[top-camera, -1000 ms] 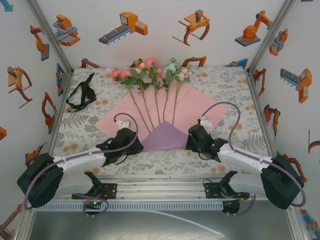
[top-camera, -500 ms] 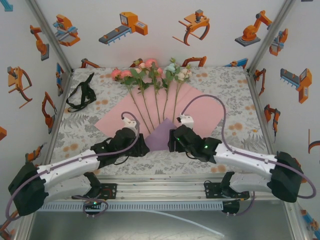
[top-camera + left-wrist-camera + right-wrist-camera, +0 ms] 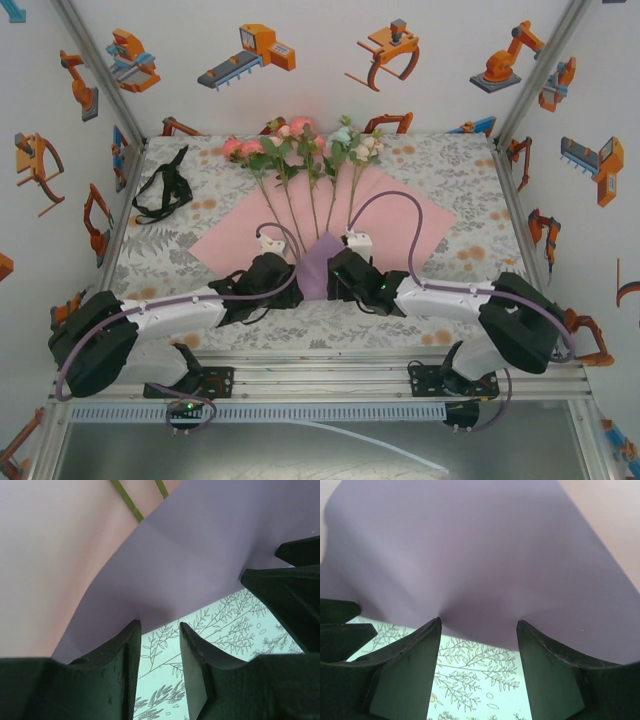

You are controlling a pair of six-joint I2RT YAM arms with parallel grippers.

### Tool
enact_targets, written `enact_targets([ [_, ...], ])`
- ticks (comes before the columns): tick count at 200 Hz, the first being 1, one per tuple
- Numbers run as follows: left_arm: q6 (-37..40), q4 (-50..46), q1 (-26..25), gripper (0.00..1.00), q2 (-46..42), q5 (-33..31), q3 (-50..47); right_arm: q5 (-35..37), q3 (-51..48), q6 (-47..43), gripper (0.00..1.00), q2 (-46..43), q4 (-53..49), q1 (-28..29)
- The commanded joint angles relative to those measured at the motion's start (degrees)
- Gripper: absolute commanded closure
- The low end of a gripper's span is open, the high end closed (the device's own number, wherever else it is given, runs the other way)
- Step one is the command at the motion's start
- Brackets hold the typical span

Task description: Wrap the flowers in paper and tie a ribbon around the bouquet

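The paper (image 3: 400, 215) lies pale pink side up on the table, its near corner folded over as a lilac flap (image 3: 317, 265). Several flowers (image 3: 300, 140) fan out across it, blooms at the back, stalks (image 3: 127, 500) running under the flap. My left gripper (image 3: 296, 279) is open at the flap's left edge; in the left wrist view the gripper (image 3: 160, 625) has its tips against the lilac sheet (image 3: 200, 555) with nothing between them. My right gripper (image 3: 334, 279) is open at the flap's right edge, and in its wrist view the gripper (image 3: 479, 621) touches the lilac sheet (image 3: 470, 545). The black ribbon (image 3: 162, 190) lies heaped at the back left.
A grey floral cloth (image 3: 470, 260) covers the table. Printed walls close in the left, right and back sides. Purple cables loop above both wrists. The right gripper's finger (image 3: 285, 600) shows at the right of the left wrist view.
Both grippers have swung inward from the sides to the lilac flap. The flap now looks narrower, squeezed between them. The left jaws narrowed slightly, the right ones widened slightly.
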Motion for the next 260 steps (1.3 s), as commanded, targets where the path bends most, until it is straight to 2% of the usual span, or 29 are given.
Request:
enact_targets([
  [1,-1.6,0.0,0.8,0.62,0.3,-2.1,0.0,2.1,0.7,0.5,0.42,1.4,0.1,-0.6],
  [59,-4.8,-0.6,2.6,0.65,2.4,-1.5,-2.4,3.4,0.7,0.6,0.40,1.6,-3.3,-1.1],
  [71,-4.9,0.3,2.9,0.65,2.7,-1.1,-2.5,3.6,1.4,-0.9,0.38,0.9,-4.3,-1.7],
  [84,-4.4,1.1,3.0,0.65,2.7,-0.5,-2.4,2.7,1.9,-4.2,0.30,-0.6,-5.0,-2.3],
  [96,-4.1,1.2,3.0,0.65,3.1,-0.5,-2.2,-0.8,1.8,-8.1,0.25,-2.6,-5.9,-4.3],
  [111,-4.2,0.6,3.1,0.65,3.9,-0.9,-1.9,-9.6,1.0,-12.2,0.24,-5.4,-5.9,-8.4],
  [122,-4.7,0.1,3.3,0.65,4.3,-1.0,-1.9,-11.8,0.7,-13.3,0.25,-7.4,-5.9,-9.0],
  [144,-4.9,0.5,3.3,0.66,4.1,-0.9,-2.3,-16.3,1.3,-9.8,0.36,-9.2,-3.9,-8.0],
  [165,-5.1,1.0,3.3,0.66,4.3,-0.6,-2.5,-15.4,1.7,-4.7,0.47,-7.8,2.1,-2.1],
  [186,-5.3,0.5,3.3,0.66,4.3,-0.8,-2.4,-15.1,3.4,0.3,0.61,-2.1,7.9,1.8],
  [214,-5.0,0.1,3.3,0.66,3.4,-0.8,-2.5,-16.7,5.6,3.4,0.82,7.0,14.0,2.9],
  [235,-5.2,-0.2,3.4,0.66,2.4,-1.3,-3.2,-17.2,6.3,4.8,0.88,11.1,15.5,2.8],
  [260,-5.6,-0.6,3.4,0.66,0.5,-1.7,-4.3,-16.4,5.5,6.1,0.89,12.2,14.8,2.7],
])
